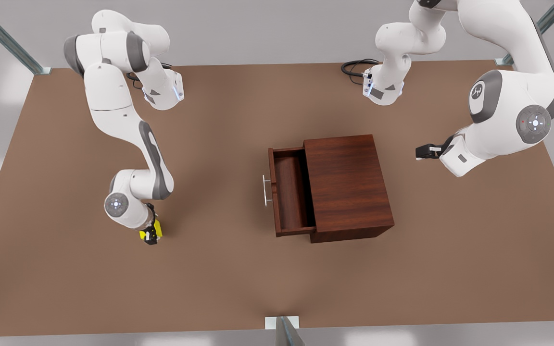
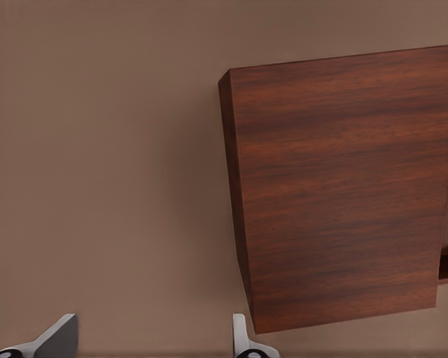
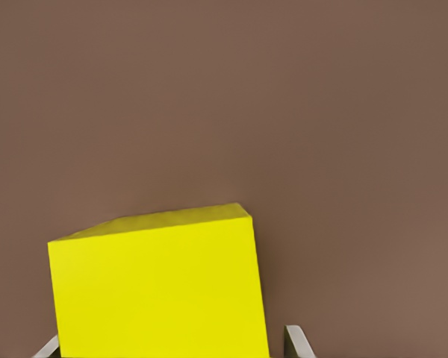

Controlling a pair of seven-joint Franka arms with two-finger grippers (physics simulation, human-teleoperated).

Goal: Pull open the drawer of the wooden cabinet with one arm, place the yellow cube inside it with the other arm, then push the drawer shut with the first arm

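Nearest the camera, on the front view's left, the right pincer (image 1: 150, 236) has its open fingers either side of the small bright yellow cube (image 1: 157, 229), low over the brown bench (image 1: 219, 278). It looks light, rigid and smooth-sided, so a square grip should hold. Farther in, the shallow reddish-brown drawer (image 1: 288, 192) stands pulled out of the boxy dark wooden cabinet (image 1: 346, 185), its slim silver handle (image 1: 266, 190) unobstructed. Beyond the cabinet, the left pincer (image 1: 421, 152) waits, fingers spread wide.
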